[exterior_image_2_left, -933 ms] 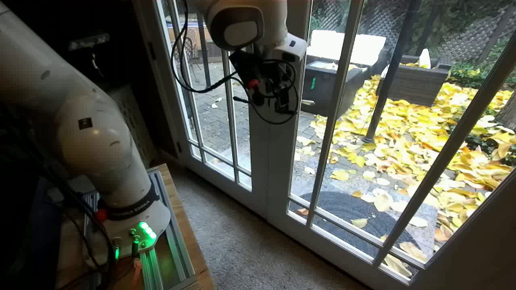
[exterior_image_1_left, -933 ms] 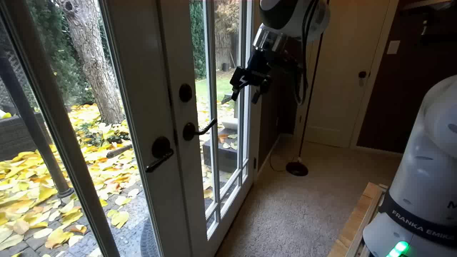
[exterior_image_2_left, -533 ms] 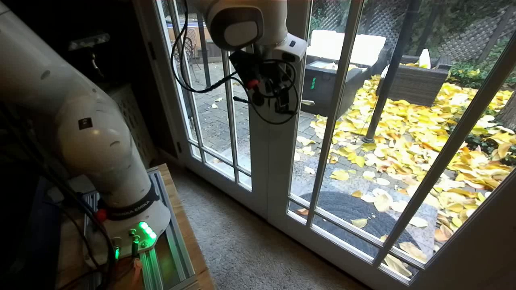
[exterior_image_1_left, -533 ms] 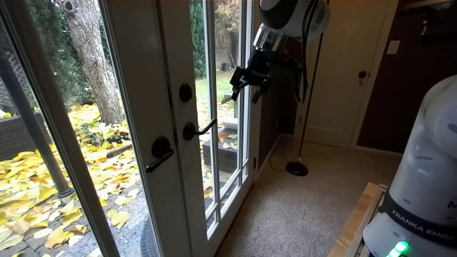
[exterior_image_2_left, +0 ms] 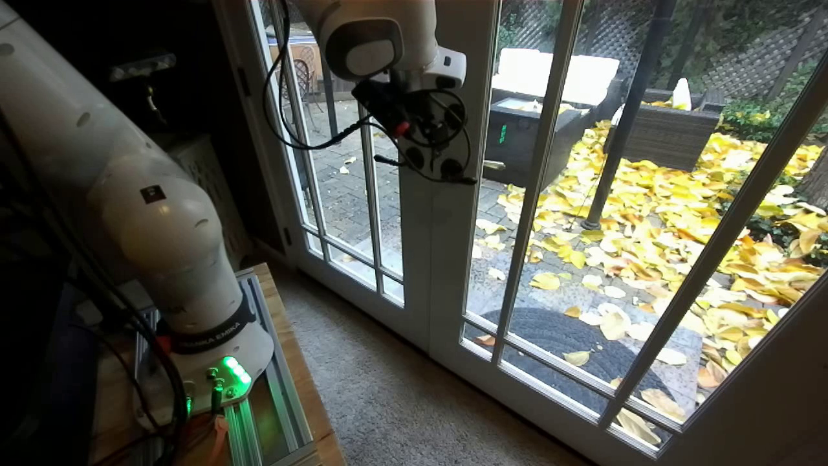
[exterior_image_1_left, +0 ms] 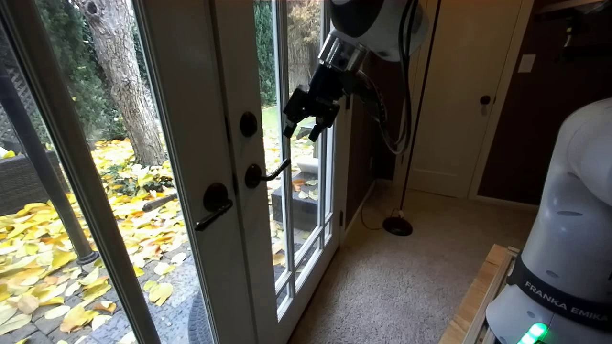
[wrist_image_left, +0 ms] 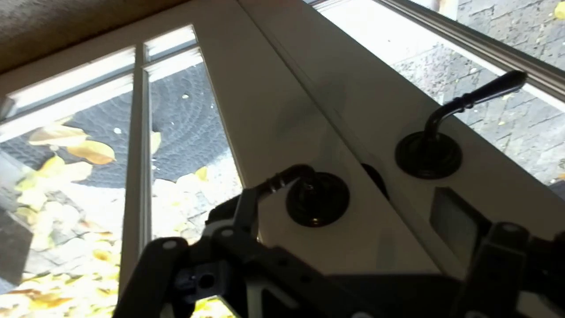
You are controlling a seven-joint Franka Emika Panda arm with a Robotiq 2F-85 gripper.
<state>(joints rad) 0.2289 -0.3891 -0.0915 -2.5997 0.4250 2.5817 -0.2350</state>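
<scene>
While the jaws hang before the double door (exterior_image_2_left: 447, 259), spread wide and empty, a lever handle (wrist_image_left: 317, 201) and a second handle (wrist_image_left: 428, 157) jut from that door, either side of its seam (wrist_image_left: 304, 86); across from the door, a bench (exterior_image_2_left: 307, 382) carries the arm base (exterior_image_2_left: 194, 372).

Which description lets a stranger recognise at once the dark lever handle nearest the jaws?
In an exterior view, find the pale glazed double doors. Their right door carries the dark lever handle. Only this one has a round dark plate above it.
</scene>
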